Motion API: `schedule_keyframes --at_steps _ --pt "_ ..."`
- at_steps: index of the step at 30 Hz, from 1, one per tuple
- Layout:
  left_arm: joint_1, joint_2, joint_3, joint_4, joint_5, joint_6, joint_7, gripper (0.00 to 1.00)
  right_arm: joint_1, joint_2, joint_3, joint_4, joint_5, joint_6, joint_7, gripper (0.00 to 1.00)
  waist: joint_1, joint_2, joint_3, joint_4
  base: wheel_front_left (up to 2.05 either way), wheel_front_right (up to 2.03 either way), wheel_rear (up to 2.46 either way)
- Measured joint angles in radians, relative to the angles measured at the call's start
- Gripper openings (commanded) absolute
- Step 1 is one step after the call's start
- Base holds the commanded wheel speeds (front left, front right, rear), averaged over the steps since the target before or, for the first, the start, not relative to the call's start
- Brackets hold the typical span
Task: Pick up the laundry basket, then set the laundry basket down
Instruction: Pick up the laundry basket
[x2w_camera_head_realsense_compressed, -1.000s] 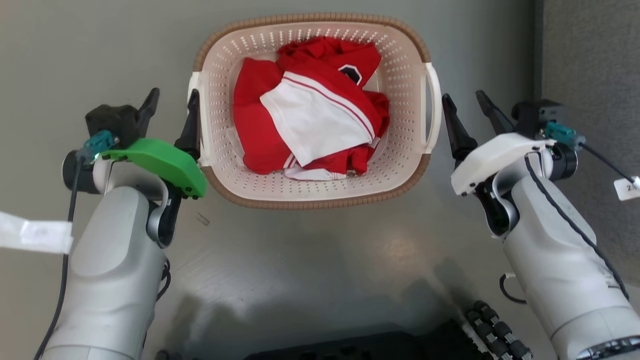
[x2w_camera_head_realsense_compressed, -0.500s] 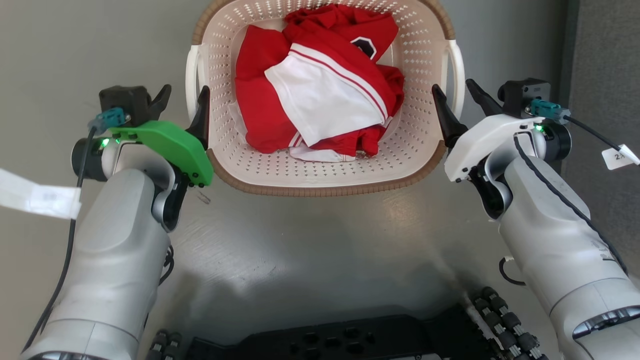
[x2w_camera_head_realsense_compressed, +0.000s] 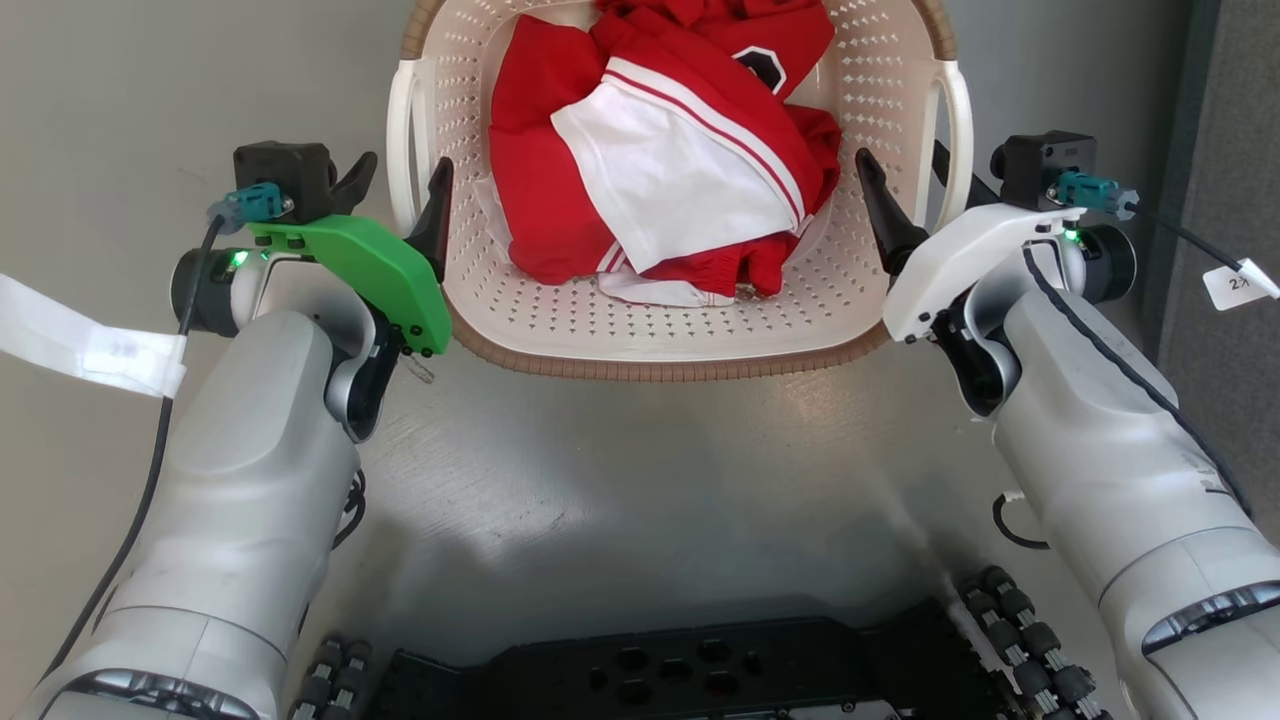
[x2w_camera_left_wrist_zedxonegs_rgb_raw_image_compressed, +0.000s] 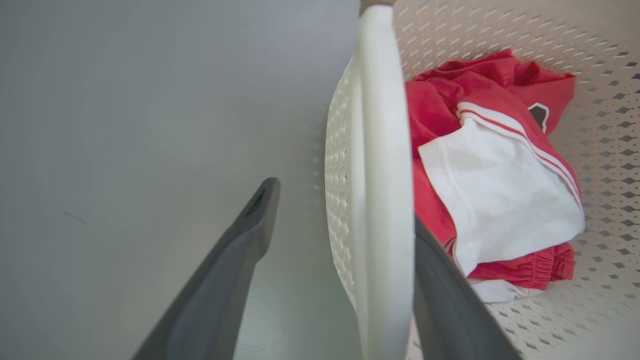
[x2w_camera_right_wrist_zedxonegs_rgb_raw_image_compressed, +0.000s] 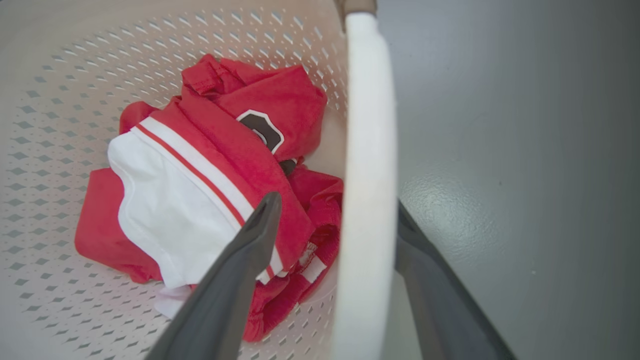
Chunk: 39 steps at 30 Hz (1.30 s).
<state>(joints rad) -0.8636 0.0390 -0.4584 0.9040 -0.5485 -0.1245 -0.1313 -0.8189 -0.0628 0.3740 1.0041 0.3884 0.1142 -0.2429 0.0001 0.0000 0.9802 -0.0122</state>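
Both tools are spread apart, nothing clamped yet. The left tool (x2w_camera_head_realsense_compressed: 408, 160), at 9 o'clock of the laundry basket (x2w_camera_head_realsense_compressed: 600, 320), straddles the left handle (x2w_camera_head_realsense_compressed: 400, 100), one finger inside the wall and one outside. The right tool (x2w_camera_head_realsense_compressed: 900, 150), at 3 o'clock, does the same over the right handle (x2w_camera_head_realsense_compressed: 962, 120). Both wrist views show the white bar between open fingers.

Change versus a second ago: then both tools were outside, beside the handles; now each has a handle between its fingers. The head camera has dipped too, so the basket showing higher, at 12 o'clock and cut by the frame edge, is view shift.

The basket sits on the grey floor (x2w_camera_head_realsense_compressed: 640, 500) with red-and-white clothes (x2w_camera_head_realsense_compressed: 660, 170) inside. Approach looks done; closing and lifting are not yet done.
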Motion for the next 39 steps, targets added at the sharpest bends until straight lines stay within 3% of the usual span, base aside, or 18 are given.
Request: schedule_keyframes --at_steps 1,2,3,4,5,6,7,8,9,23,39 --pt "-0.002 -0.001 -0.004 0.003 -0.005 0.000 0.000 1.00 -0.003 0.000 0.002 0.004 0.002 0.000 0.000 1.00 0.0000 0.0000 0.001 0.001 0.00 0.00 0.00" --pt "-0.004 -0.001 -0.010 0.005 -0.011 0.000 0.000 1.00 -0.007 0.000 0.004 0.007 0.008 0.000 0.000 0.89 0.0000 0.0000 0.002 0.002 0.00 0.00 0.00" --pt "-0.007 -0.002 -0.016 0.010 -0.018 0.000 0.000 1.00 -0.011 0.000 0.006 0.011 0.014 0.000 0.000 0.68 -0.0001 0.0000 0.002 0.003 0.00 0.00 0.00" --pt "-0.011 -0.002 -0.024 0.014 -0.024 0.000 0.000 0.86 -0.015 0.000 0.009 0.014 0.019 0.000 -0.001 0.47 0.0000 0.0000 0.003 0.003 0.00 0.00 0.00" --pt "-0.016 -0.002 -0.029 0.018 -0.033 0.000 0.000 0.49 -0.017 0.000 0.012 0.016 0.023 0.000 -0.003 0.24 -0.0001 0.0000 0.004 0.004 0.00 0.00 0.00" --pt "-0.019 -0.003 -0.032 0.019 -0.042 0.000 0.000 0.37 -0.019 0.000 0.014 0.019 0.027 0.000 -0.003 0.05 -0.0001 0.0000 0.004 0.005 0.00 0.00 0.00" --pt "-0.021 -0.003 -0.036 0.021 -0.049 0.000 0.000 0.27 -0.020 -0.001 0.016 0.023 0.028 0.000 -0.003 0.00 0.0000 0.0000 0.005 0.005 0.00 0.00 0.00" --pt "-0.021 -0.003 -0.041 0.021 -0.053 0.000 0.000 0.09 -0.021 -0.004 0.018 0.026 0.031 0.000 -0.003 0.00 0.0000 0.0000 0.005 0.005 0.00 0.00 0.00" --pt "-0.021 -0.003 -0.049 0.022 -0.058 0.000 -0.001 0.00 -0.023 -0.004 0.019 0.028 0.039 0.000 -0.003 0.00 0.0000 0.0000 0.005 0.006 0.00 0.00 0.00" --pt "-0.023 -0.010 -0.104 0.061 -0.147 0.003 -0.020 0.00 -0.023 0.003 0.064 0.056 0.092 0.000 -0.003 0.00 0.0000 0.0000 -0.060 -0.006 0.00 0.00 0.00" --pt "0.051 -0.018 -0.168 0.133 -0.240 0.003 0.007 0.00 0.064 0.017 0.120 0.112 0.187 0.009 -0.003 0.00 -0.0001 0.0000 -0.249 -0.023 0.00 0.00 0.00"
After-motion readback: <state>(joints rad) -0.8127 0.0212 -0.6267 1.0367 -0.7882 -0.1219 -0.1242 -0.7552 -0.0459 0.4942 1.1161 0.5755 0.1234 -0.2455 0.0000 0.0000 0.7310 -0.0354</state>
